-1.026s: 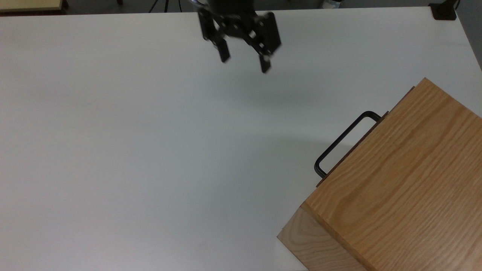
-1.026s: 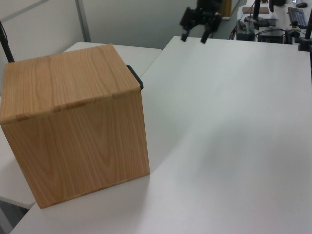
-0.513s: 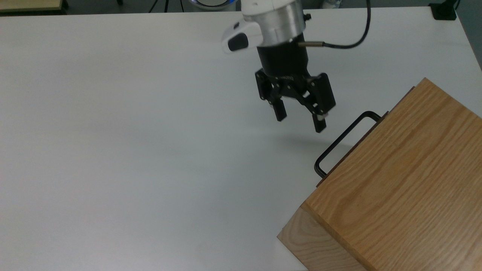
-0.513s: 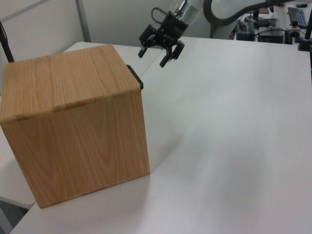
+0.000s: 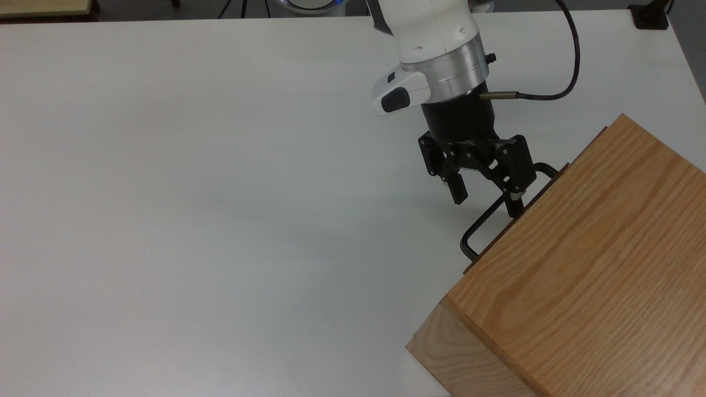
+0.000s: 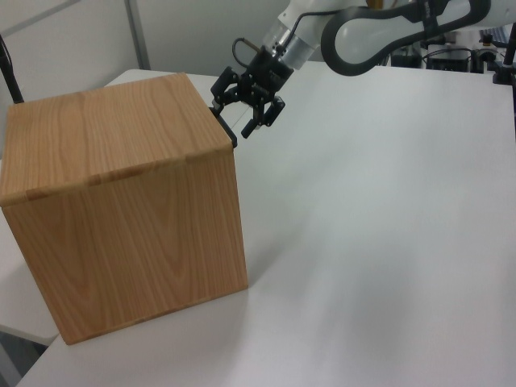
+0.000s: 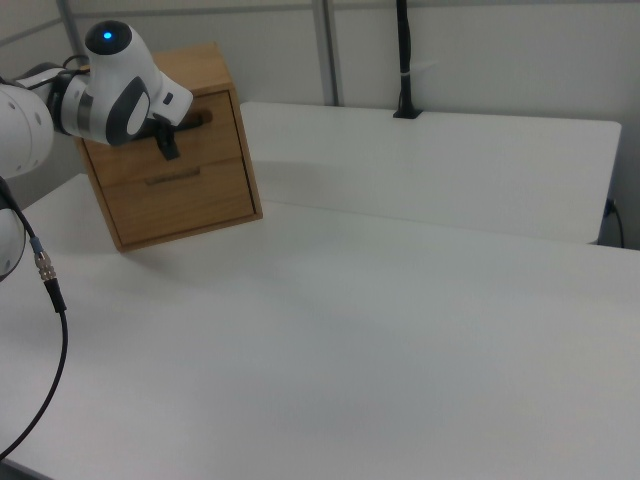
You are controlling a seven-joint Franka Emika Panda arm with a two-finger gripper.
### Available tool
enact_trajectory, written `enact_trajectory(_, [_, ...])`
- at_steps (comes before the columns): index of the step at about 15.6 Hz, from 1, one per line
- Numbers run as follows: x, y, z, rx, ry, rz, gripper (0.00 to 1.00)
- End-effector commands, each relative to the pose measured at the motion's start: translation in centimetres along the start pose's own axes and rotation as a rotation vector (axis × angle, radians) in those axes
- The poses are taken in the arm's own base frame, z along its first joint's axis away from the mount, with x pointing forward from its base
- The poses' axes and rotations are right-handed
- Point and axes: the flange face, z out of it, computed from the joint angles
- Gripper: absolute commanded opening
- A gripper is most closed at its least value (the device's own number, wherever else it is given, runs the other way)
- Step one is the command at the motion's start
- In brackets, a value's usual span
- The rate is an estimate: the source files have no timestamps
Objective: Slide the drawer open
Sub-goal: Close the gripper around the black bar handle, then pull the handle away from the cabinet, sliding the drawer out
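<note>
A Franka Panda arm's black two-finger gripper (image 5: 486, 199) hangs at the front of an oak-grained cabinet (image 5: 584, 264) standing on a white table (image 5: 193, 193), its fingers spread wide and gripping nothing; in the top view one finger (image 5: 457, 191) sits out over the bare tabletop on the top view's left, while the other (image 5: 515, 207) reaches down next to the cabinet's front edge, so that the black bar handle (image 5: 482, 225) of the drawer (image 7: 205, 120) passes between the two. Whether either finger actually touches the bar cannot be told. The drawer is the upper of two fronts seen in the right view, and it sits flush in the casing, fully closed, with the arm's white wrist (image 7: 120, 85) covering part of its panel. In the top view the cabinet occupies the lower right corner of the table, turned at an angle with its handle side facing the top view's upper left. The left view shows the gripper (image 6: 242, 93) just past the cabinet's far upper corner, at the height of the handle's end (image 6: 230, 133), with the grey and white arm (image 6: 379, 24) stretching back toward the left view's upper right. A black cable (image 5: 568, 66) loops from the wrist in the top view
</note>
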Motion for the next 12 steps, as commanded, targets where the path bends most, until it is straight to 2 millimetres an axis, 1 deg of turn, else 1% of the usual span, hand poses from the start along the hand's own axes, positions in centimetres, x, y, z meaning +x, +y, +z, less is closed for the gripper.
enact_trajectory(1, [-0.3,-0.3,0.7,0.018,-0.003,0.023,0.45])
enact_trajectory(2, [-0.3,-0.2,1.0,0.015,-0.007,0.026,0.22])
enact_trajectory(3, [-0.2,-0.1,1.0,0.015,-0.008,0.030,0.08])
enact_trajectory(4, [-0.1,-0.1,0.8,0.018,-0.006,0.036,0.00])
enact_trajectory(6, [-0.2,-0.1,0.8,0.013,-0.003,0.028,0.00])
enact_trajectory(8, [0.3,-0.1,0.1,0.014,0.006,0.026,0.00])
enact_trajectory(9, [0.7,-0.3,-0.8,0.020,0.016,0.025,0.00])
enact_trajectory(12, [0.9,0.8,-2.5,-0.007,0.026,0.022,0.00])
